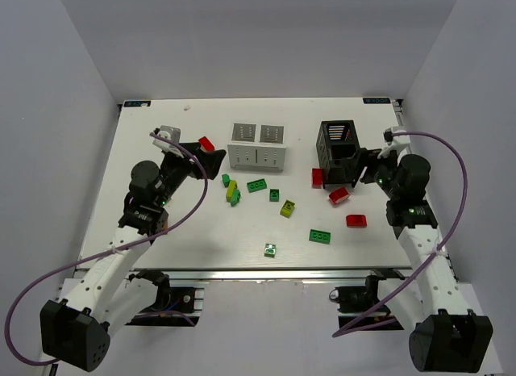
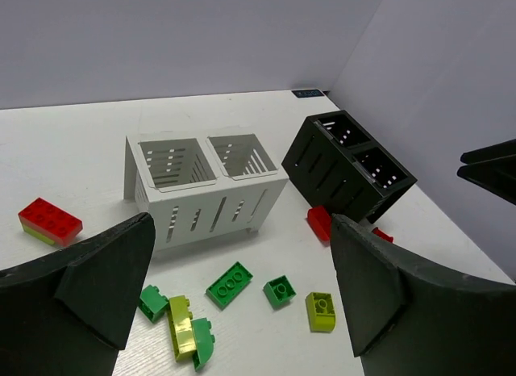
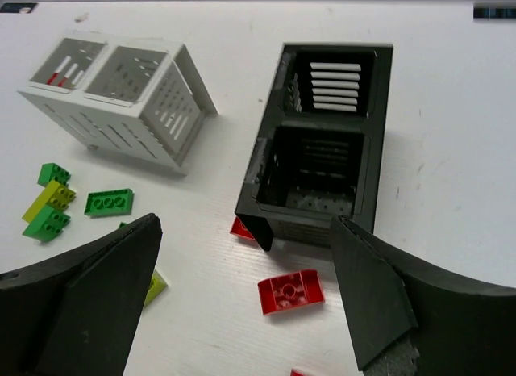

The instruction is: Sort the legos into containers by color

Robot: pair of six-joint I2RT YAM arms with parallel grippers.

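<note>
The low white container [image 1: 256, 146] stands at the back centre, with the taller black container [image 1: 339, 146] to its right. Red, green and yellow-green legos lie scattered in front of them. My left gripper [image 1: 211, 162] hangs open just left of the white container [image 2: 201, 198], above a green brick [image 2: 230, 284] and a green and yellow-green cluster [image 2: 181, 327]. A red-on-yellow brick [image 2: 50, 221] lies to the left. My right gripper [image 1: 359, 170] hangs open beside the black container [image 3: 274, 158], over an upturned red brick [image 3: 290, 291]. Neither gripper holds anything.
More bricks lie nearer the front: a red one [image 1: 355, 221], a green one [image 1: 319, 236] and a small shiny green one [image 1: 271, 249]. Another red brick [image 1: 317, 177] leans against the black container's front corner. White walls enclose the table [image 1: 161, 223] on three sides.
</note>
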